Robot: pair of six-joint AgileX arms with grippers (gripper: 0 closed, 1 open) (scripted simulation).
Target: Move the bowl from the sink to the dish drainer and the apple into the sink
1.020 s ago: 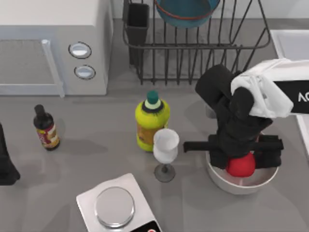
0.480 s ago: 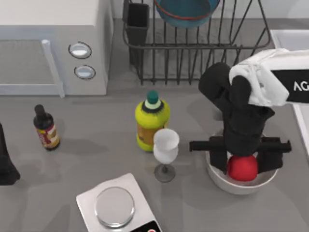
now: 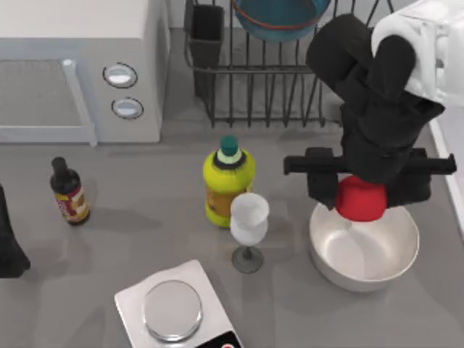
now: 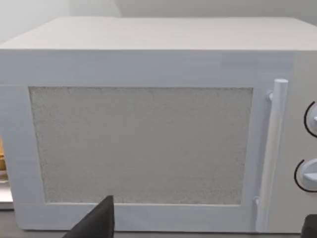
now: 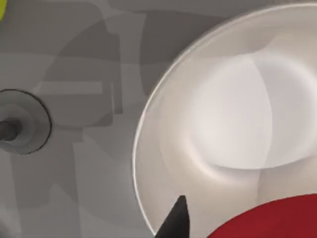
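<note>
Holding the apple between its closed fingers, the right end effector hangs above the far rim of the white bowl, near the table's right edge. No lettering can be read on the small dark bottle or the yellow-green bottle. Grey table stretches open left of the wine glass. Far back, the bowl sits in the dish drainer; the sink's rim edges the right. The left arm is parked at the left edge, facing the microwave.
</note>
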